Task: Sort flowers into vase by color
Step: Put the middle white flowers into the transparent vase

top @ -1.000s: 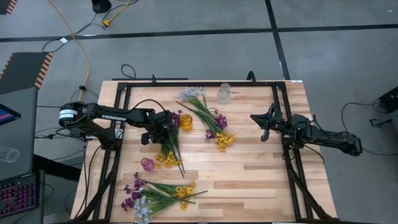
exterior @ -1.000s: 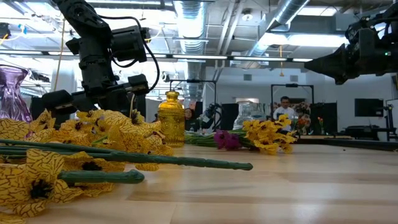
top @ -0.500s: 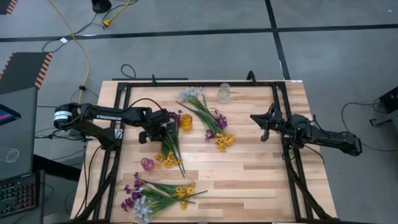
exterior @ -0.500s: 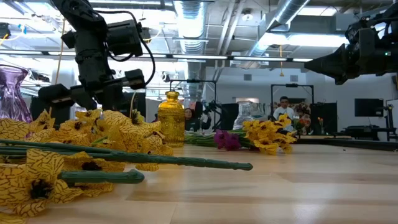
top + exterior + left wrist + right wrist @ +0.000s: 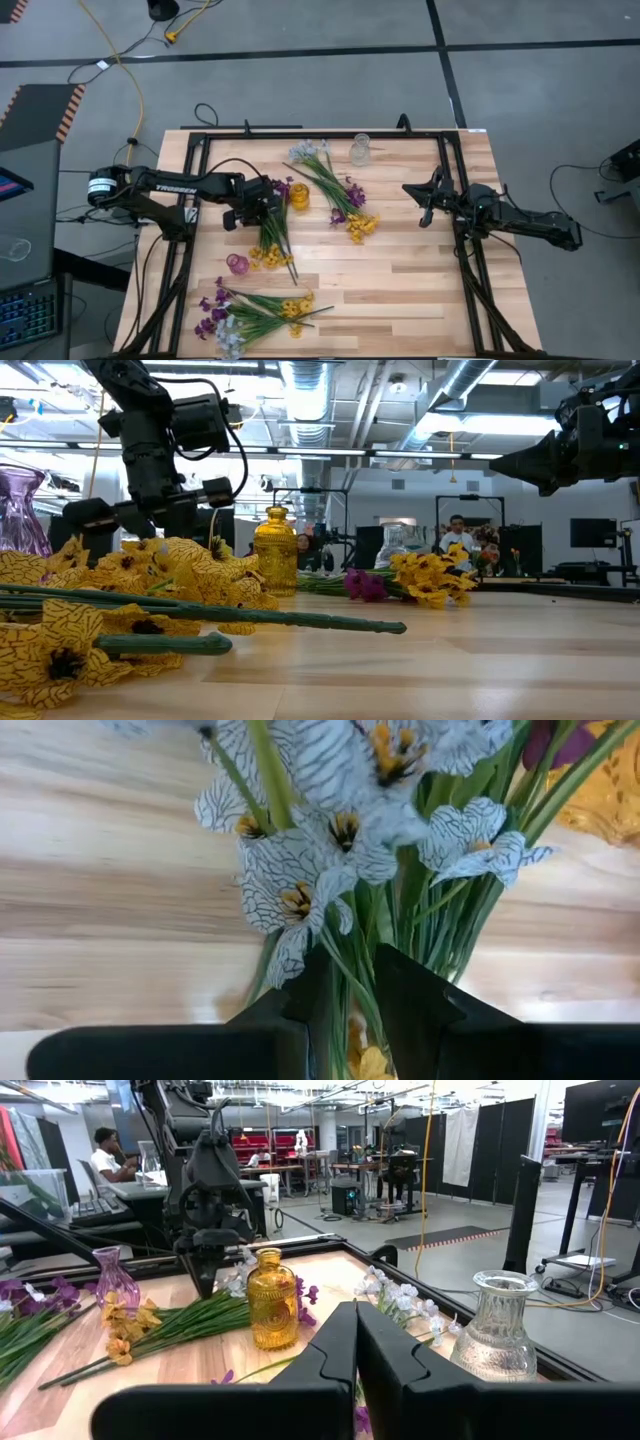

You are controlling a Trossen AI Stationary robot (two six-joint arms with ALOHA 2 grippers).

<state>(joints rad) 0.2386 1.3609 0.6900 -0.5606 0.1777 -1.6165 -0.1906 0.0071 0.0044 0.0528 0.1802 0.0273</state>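
Note:
A mixed bunch of flowers [image 5: 270, 240] lies on the table beside the amber vase [image 5: 299, 195], its yellow blossoms [image 5: 150, 565] at the near end. My left gripper [image 5: 350, 960] points steeply down into the bunch's far end [image 5: 262, 207], part open around green stems among white blossoms [image 5: 300, 890]. A second bunch [image 5: 335, 190] lies right of the amber vase and a third [image 5: 255, 315] near the front edge. My right gripper [image 5: 425, 205] hangs level above the table's right side, shut on nothing. My left gripper has green stems [image 5: 342, 978] between its two fingers [image 5: 400, 990], just below the white blossoms. The fingers come from above, slanting down. The white blossoms spread out beyond the fingertips, low over the wood; whether the stems are lifted I cannot tell.
A clear glass vase [image 5: 360, 150] stands at the far edge and a pink vase [image 5: 237, 263] at the near left. A black metal frame [image 5: 320, 133] rims the table. Bare wood lies at the near right.
My left gripper has shifted a little while staying over the same bunch. The flowers on the table lie as before.

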